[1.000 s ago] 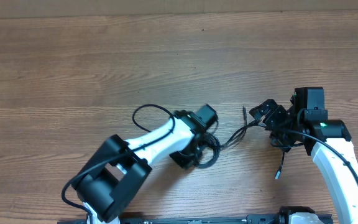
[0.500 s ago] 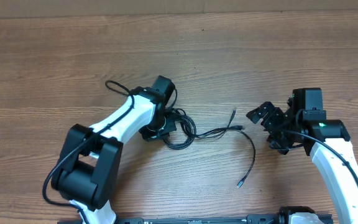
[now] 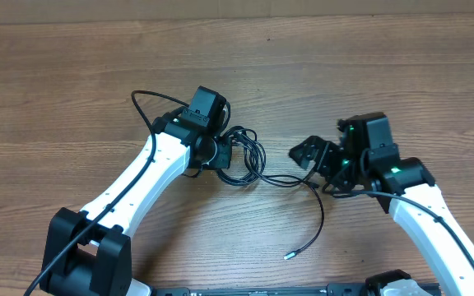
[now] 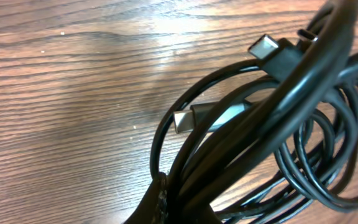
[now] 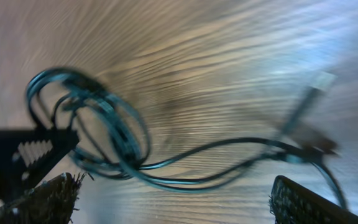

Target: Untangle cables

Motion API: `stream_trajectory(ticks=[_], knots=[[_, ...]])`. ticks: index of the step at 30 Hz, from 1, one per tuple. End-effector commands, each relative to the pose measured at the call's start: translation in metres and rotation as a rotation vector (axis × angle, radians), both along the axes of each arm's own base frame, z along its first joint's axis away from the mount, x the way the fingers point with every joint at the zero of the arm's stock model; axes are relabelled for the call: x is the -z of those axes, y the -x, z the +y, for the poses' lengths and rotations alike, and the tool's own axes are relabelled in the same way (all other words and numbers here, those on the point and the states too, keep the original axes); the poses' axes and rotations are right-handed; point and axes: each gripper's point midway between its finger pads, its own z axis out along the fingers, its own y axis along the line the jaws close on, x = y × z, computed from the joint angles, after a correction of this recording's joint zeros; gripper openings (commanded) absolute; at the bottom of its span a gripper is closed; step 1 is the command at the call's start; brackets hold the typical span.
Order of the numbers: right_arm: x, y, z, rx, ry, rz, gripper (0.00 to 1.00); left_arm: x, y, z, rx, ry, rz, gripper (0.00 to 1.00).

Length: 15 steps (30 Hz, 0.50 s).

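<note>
Plainly, the left hand [image 3: 223, 154] is pressed together on the cables [image 3: 245, 158] — a bunch of black loops at its fingertips, held above the wooden surface [image 3: 369, 74]. One strand runs under the right hand [image 3: 319, 164] — spread wide, gripping nothing — to a plug [image 3: 287, 256] beyond it.

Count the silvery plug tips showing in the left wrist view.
2. The upper plug tip pokes out at the top right of the cables; the lower plug tip lies mid-frame within the loops. Others may be hidden in the bunch.
</note>
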Motion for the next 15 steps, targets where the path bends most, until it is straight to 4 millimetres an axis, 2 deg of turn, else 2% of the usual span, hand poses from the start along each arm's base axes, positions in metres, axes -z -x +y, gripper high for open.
stream_trajectory(ticks=[1,6,8,15], knots=[[-0.021,-0.003,0.023,-0.143,-0.003,-0.130,0.98,-0.023,-0.001,-0.020,0.095,0.110,-0.043,0.04],[-0.017,-0.003,0.044,-0.273,0.024,-0.199,0.97,-0.034,0.004,-0.038,0.167,0.211,-0.044,0.04],[-0.012,-0.004,0.050,-0.317,0.039,-0.214,0.84,-0.038,0.006,-0.040,0.174,0.231,-0.042,0.04],[0.014,-0.014,0.047,-0.290,0.094,-0.167,0.86,-0.045,0.008,-0.046,0.198,0.267,-0.047,0.04]])
